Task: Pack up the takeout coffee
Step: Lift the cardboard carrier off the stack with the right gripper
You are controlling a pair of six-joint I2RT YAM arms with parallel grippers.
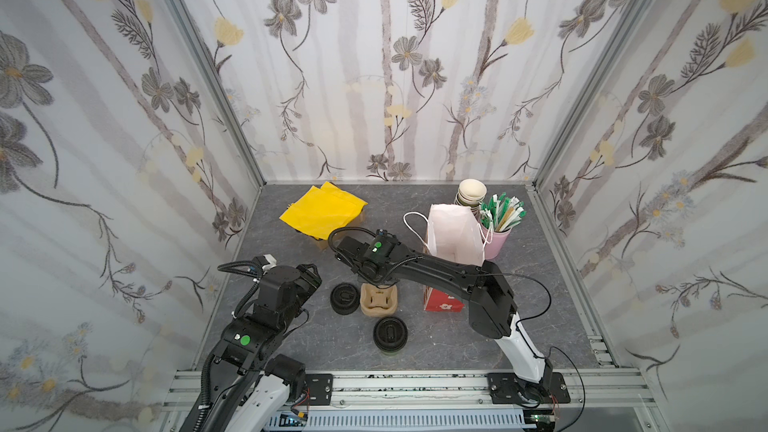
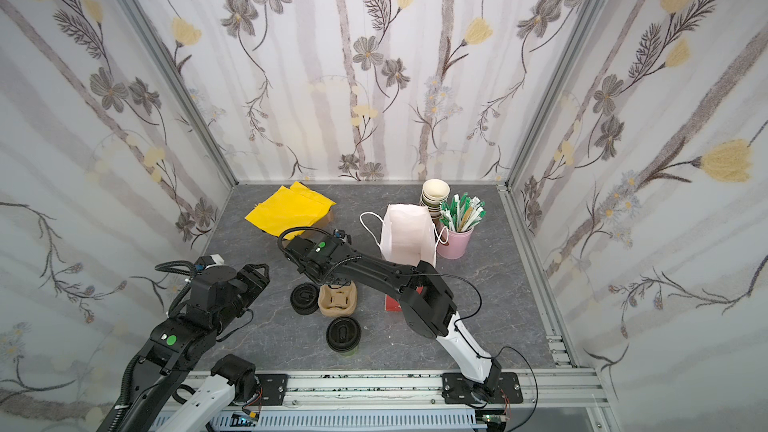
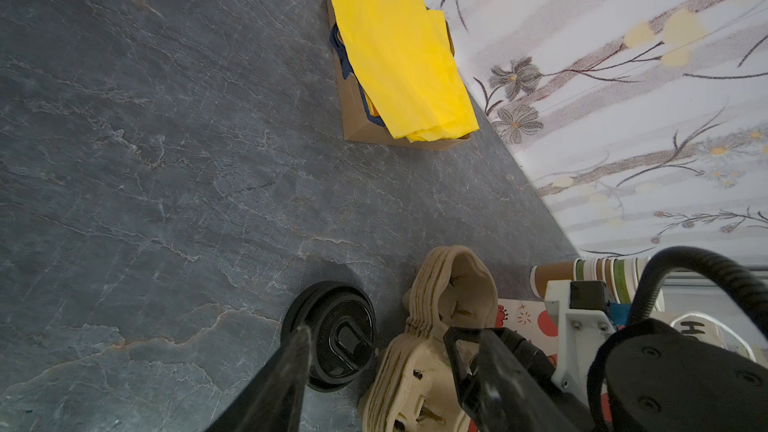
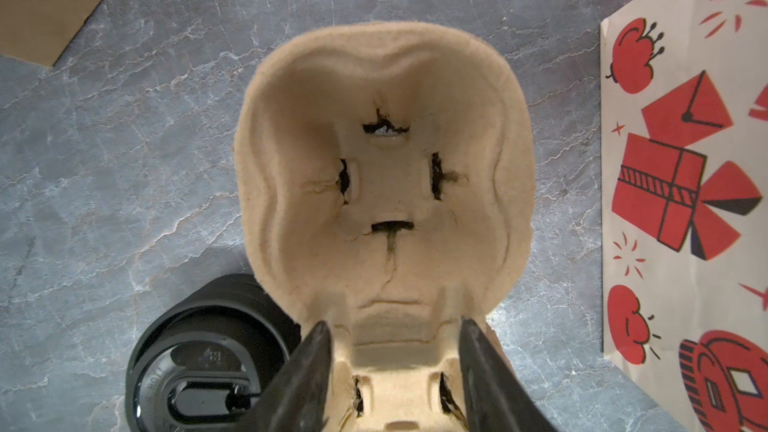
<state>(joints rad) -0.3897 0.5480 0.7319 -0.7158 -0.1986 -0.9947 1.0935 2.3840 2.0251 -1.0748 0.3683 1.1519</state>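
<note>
The takeout coffee point(image 1: 390, 333) point(image 2: 343, 334), a green cup under a black sip lid, stands upright near the table's front, apart from both grippers and outside both wrist views. My right gripper point(image 4: 395, 336) point(image 1: 381, 282) hangs open over a stack of tan pulp cup carriers point(image 4: 382, 168) point(image 1: 379, 300), its fingers on either side of the carrier's near cell. I cannot tell whether they touch the pulp. My left gripper point(image 3: 395, 344) point(image 1: 313, 280) is open and empty, left of a pile of bare black lids point(image 3: 332, 342) point(image 1: 344, 299).
An upright white paper bag point(image 1: 455, 234) stands at the back right. Behind it are stacked lidless cups point(image 1: 471, 193) and a pink cup of stirrers point(image 1: 498, 222). The bag's red-printed side is right of the carriers. Yellow paper covers a cardboard box point(image 3: 399, 56) at the back left.
</note>
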